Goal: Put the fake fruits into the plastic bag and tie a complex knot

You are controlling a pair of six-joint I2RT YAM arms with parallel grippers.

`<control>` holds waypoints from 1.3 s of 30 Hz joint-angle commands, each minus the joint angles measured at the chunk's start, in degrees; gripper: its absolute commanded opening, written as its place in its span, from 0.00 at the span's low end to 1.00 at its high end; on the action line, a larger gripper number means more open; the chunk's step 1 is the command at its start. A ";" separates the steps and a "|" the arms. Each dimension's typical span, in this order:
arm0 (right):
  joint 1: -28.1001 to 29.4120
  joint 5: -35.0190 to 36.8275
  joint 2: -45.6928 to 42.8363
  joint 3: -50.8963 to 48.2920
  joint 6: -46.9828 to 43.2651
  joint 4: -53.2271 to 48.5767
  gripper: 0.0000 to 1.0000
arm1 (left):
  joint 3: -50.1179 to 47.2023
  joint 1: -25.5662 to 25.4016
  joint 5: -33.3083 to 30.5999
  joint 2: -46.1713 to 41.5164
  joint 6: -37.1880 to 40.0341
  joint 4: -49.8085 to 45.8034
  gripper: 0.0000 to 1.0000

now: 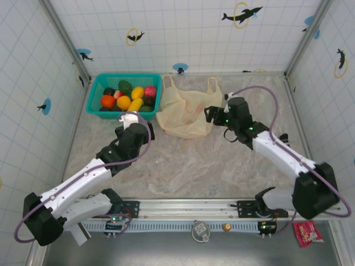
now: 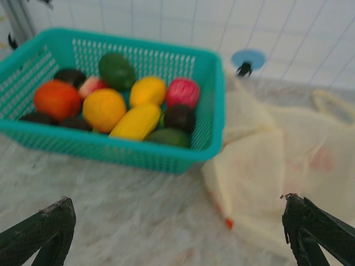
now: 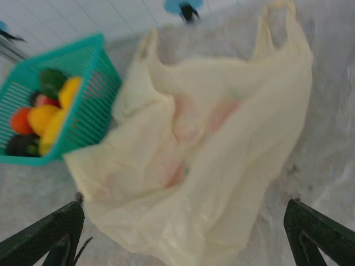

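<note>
Several fake fruits (image 1: pixel 129 98) (image 2: pixel 119 108) (image 3: pixel 41 113), yellow, orange, red, pink, green and dark brown, lie in a teal mesh basket (image 1: pixel 95 86) (image 2: pixel 166 155) (image 3: pixel 89 111) at the back left. The cream-yellow plastic bag (image 1: pixel 183 108) (image 2: pixel 266 177) (image 3: pixel 211 160) lies flat beside it, handles toward the back wall. My left gripper (image 1: pixel 133 123) (image 2: pixel 177 238) is open, just in front of the basket and the bag's left corner, holding nothing. My right gripper (image 1: pixel 213 115) (image 3: pixel 183 238) is open at the bag's right side, its fingers (image 3: pixel 319 233) spread wide above the bag.
White tiled walls with dolphin stickers (image 1: pixel 241 14) close in the marbled table (image 1: pixel 211 160) on three sides. A metal rail (image 1: pixel 188 208) runs along the near edge by the arm bases. Bare tabletop stretches in front of the bag and basket.
</note>
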 commanded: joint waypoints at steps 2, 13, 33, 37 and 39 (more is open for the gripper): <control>-2.27 -0.57 9.58 6.50 11.29 -4.27 0.85 | 2.90 0.07 0.55 0.97 0.14 -3.56 0.97; -1.00 0.20 28.59 21.67 12.89 -9.00 0.52 | -4.52 0.07 2.51 -4.14 6.59 2.22 0.97; -11.59 -15.08 -2.16 -3.45 -26.39 26.30 0.00 | -2.53 4.18 8.20 -4.16 -0.31 4.16 0.95; -13.36 -23.10 -3.73 -0.29 -35.76 23.53 0.00 | 0.38 4.67 12.11 -1.81 1.32 6.05 0.96; -13.44 -25.44 -6.04 -2.33 -38.80 26.84 0.00 | 1.96 5.18 12.62 -0.63 1.87 6.92 0.95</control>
